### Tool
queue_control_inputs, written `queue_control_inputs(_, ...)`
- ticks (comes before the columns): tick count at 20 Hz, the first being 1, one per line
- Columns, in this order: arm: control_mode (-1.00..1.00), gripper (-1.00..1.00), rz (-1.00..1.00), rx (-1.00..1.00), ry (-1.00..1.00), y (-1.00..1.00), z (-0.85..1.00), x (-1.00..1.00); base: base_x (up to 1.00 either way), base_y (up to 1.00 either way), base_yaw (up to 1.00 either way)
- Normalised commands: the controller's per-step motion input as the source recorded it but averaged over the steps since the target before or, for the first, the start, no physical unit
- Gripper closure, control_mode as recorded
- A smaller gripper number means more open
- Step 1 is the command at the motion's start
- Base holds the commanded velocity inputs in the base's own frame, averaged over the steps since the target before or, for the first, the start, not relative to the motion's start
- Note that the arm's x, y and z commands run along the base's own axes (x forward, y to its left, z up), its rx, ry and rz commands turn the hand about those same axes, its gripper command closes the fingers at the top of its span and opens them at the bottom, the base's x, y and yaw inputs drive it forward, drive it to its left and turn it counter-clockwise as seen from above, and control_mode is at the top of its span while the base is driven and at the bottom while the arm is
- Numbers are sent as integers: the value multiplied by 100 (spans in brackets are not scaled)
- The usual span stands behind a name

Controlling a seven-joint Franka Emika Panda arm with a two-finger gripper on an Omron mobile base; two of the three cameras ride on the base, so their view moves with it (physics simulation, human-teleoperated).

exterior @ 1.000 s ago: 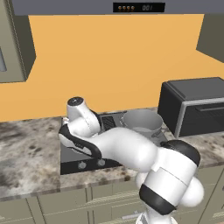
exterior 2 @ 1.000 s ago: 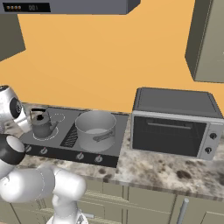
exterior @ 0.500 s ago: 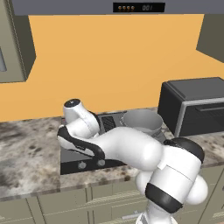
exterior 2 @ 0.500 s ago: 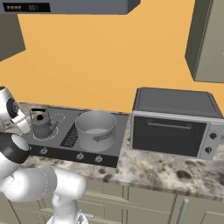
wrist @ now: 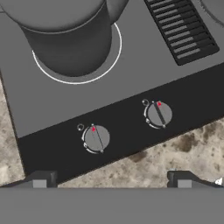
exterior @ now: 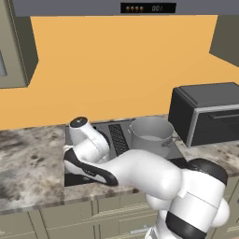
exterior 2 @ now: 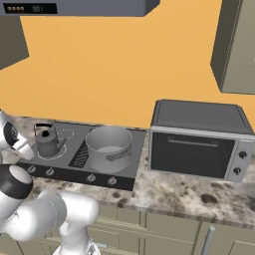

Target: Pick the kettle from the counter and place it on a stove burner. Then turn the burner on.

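- Wide open and empty, the hand (wrist: 111,180) hangs over the near edge of the stove (wrist: 52,100) and looks down on the knob panel; its two fingertips stand far apart.
- Compared with one second ago, the arm has sunk a little and come slightly nearer to the front edge. The kettle (exterior 2: 47,141) did not move in that time.
- The kettle stands upright inside the large white ring of the near-left burner (wrist: 116,57), free of the hand. I judge that the placing step is done and only the turning of the burner is left.
- Two knobs lie just in front of the hand: the left knob (wrist: 96,138) and the right knob (wrist: 158,113). Both red marks point up toward a small circle, which I take for the off position.
- The left knob is closer to the kettle's ring, so it is probably the right one, but the pictures do not prove it.
- Open room: the knob panel is a narrow black strip between the glass and the stone surface (wrist: 183,148), and nothing stands on it. The kettle is just behind, so the hand should come down straight and not lean to the far side.
- On the right, the black grille (wrist: 181,30) and the pot (exterior 2: 108,147) are well apart from the left knob.
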Motion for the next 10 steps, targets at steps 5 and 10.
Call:
queue_control_inputs(5,-100,-100,19,0,0,-10,-10,0,0,0,0)
queue_control_inputs(10,-100,-100,20,0,0,0,-22,0,0,0,0)
